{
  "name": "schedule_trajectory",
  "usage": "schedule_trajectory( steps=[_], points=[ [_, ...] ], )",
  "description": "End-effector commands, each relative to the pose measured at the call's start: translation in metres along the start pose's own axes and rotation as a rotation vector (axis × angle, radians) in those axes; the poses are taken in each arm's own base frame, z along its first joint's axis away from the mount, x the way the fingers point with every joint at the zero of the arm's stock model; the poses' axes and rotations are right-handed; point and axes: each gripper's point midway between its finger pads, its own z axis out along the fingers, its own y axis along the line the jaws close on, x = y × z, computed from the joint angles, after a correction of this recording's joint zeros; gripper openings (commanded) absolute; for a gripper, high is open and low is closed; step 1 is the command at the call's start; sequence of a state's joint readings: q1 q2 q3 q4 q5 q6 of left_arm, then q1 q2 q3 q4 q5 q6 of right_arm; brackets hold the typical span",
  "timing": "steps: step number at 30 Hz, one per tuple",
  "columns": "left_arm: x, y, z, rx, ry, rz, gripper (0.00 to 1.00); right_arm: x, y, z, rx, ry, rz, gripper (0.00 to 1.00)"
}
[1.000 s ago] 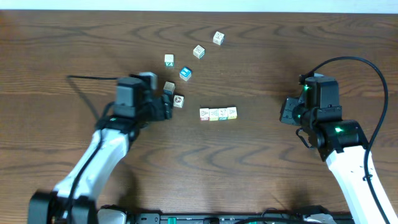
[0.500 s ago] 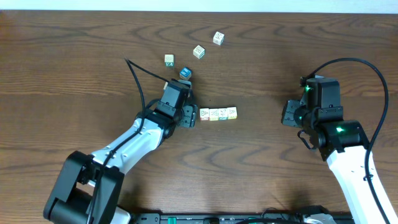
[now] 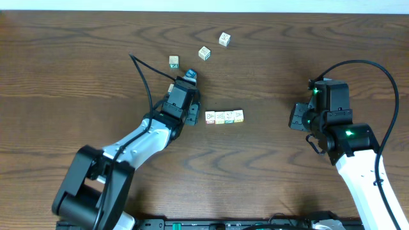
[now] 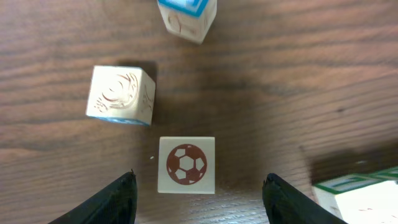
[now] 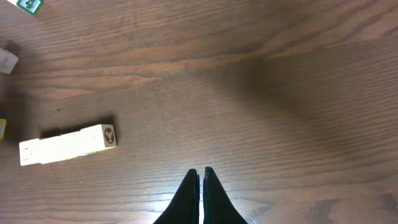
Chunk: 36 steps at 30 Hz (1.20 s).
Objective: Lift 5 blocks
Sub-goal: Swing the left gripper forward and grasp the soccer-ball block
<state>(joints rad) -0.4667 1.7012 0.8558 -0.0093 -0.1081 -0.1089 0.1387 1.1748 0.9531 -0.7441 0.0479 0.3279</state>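
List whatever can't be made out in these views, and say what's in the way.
Overhead: the cream cube with the red football print is hidden under the left gripper; only the left wrist view shows it.
Left wrist: the blue-topped white cube is cut off by the top edge.
Overhead: prints on the row of four cream cubes are too small to read.
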Motion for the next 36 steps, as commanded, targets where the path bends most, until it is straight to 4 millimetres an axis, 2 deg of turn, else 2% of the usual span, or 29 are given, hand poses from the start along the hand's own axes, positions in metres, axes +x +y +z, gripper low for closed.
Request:
schedule_trajectory(
  steps=[1,6,15,19,20,25,33,36],
  points=[
    [-0.001,0.002,0.01,-0.019,0.011,0.013,0.65,-0.002,-0.003,-0.003,0.005,-0.01,-0.005,0.02],
    [0.005,0.002,0.016,-0.022,0.027,0.015,0.65,-0.002,-0.003,-0.003,0.005,-0.011,-0.005,0.02],
    [-0.004,0.0,0.016,-0.017,-0.005,0.01,0.65,-0.002,-0.003,-0.003,0.005,-0.011,-0.005,0.02],
    [-0.004,0.001,0.016,-0.018,-0.006,0.01,0.39,-0.002,-0.003,-0.003,0.005,-0.011,-0.004,0.02],
    [-0.005,0.002,0.016,-0.026,-0.008,0.01,0.37,-0.002,-0.003,-0.003,0.005,-0.01,-0.005,0.02],
    [-0.006,0.009,0.016,-0.069,-0.014,0.01,0.36,0.0,-0.003,-0.003,0.007,-0.004,-0.005,0.01],
    [-0.006,0.009,0.016,-0.068,-0.015,0.01,0.36,0.0,-0.003,-0.003,0.008,-0.001,-0.005,0.01],
    [-0.007,0.009,0.014,-0.067,-0.017,0.009,0.31,0.001,-0.004,-0.003,0.009,0.001,-0.005,0.01]
  ],
)
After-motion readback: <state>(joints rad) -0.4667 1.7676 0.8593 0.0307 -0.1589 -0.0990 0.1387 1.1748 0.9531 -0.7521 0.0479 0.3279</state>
